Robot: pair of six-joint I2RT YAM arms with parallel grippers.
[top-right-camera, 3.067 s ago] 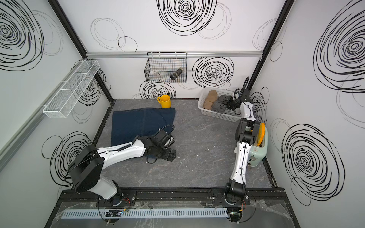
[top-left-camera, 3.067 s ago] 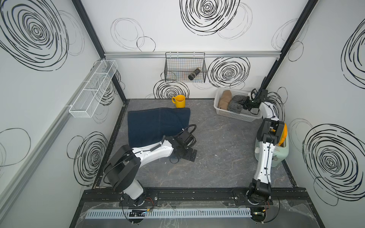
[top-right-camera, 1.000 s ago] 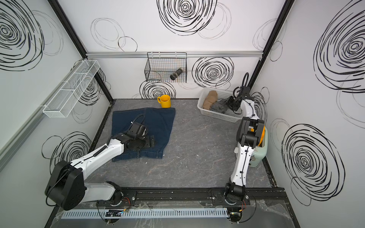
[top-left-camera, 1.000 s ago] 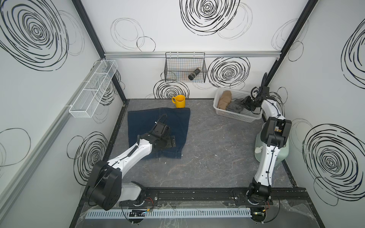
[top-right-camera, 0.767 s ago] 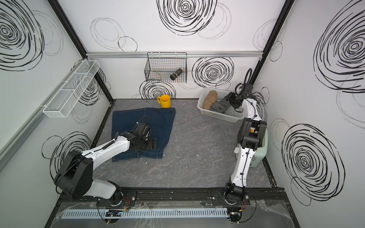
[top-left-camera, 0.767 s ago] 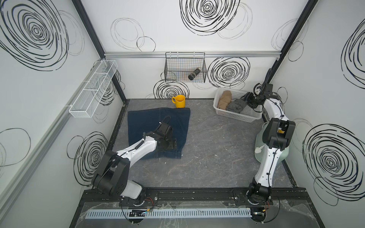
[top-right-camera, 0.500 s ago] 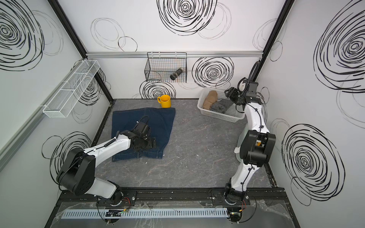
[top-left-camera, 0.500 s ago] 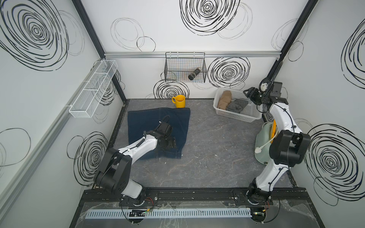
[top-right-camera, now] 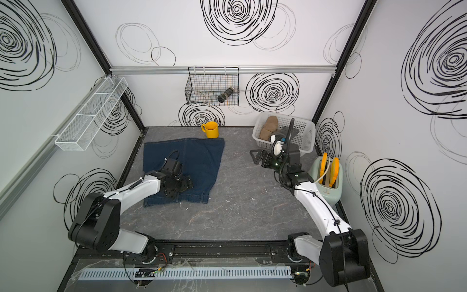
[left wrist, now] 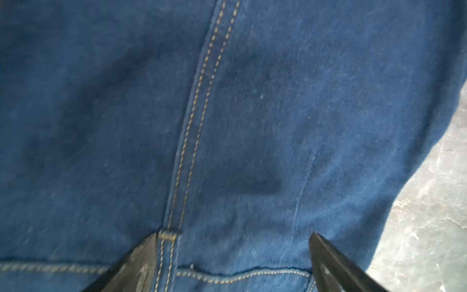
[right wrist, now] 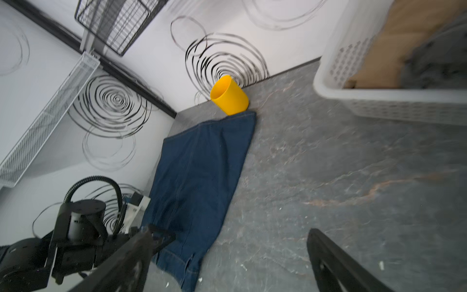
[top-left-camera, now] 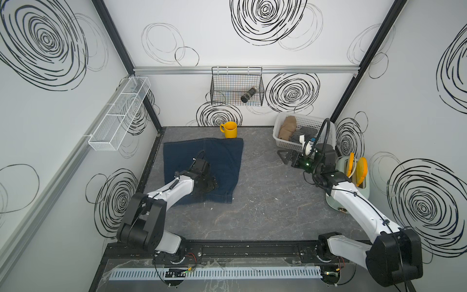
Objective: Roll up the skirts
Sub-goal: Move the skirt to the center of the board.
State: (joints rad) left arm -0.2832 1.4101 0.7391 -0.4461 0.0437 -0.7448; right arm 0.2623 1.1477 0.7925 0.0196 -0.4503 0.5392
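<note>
On the grey tabletop (top-left-camera: 265, 202): dark blue denim skirt (top-left-camera: 225, 156) lies flat.
White plastic basket (top-left-camera: 283, 142): tan skirt (top-left-camera: 288, 126), dark grey skirt (top-left-camera: 302, 132) inside.
Left gripper (left wrist: 233, 237): jaws apart over denim.
Right gripper (top-left-camera: 285, 157): jaws apart, empty.

The denim skirt (top-left-camera: 227, 156) was dark blue with tan stitching, the mug (top-left-camera: 230, 131) yellow, the walls (top-left-camera: 202, 38) white with black swirls.

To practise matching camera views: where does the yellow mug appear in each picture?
In a top view: mug at the blue skirt's far edge.
In a top view: the same spot.
Left wrist: not in it.
Right wrist: mug at the skirt's corner.
Shared landmark: the skirt.
</note>
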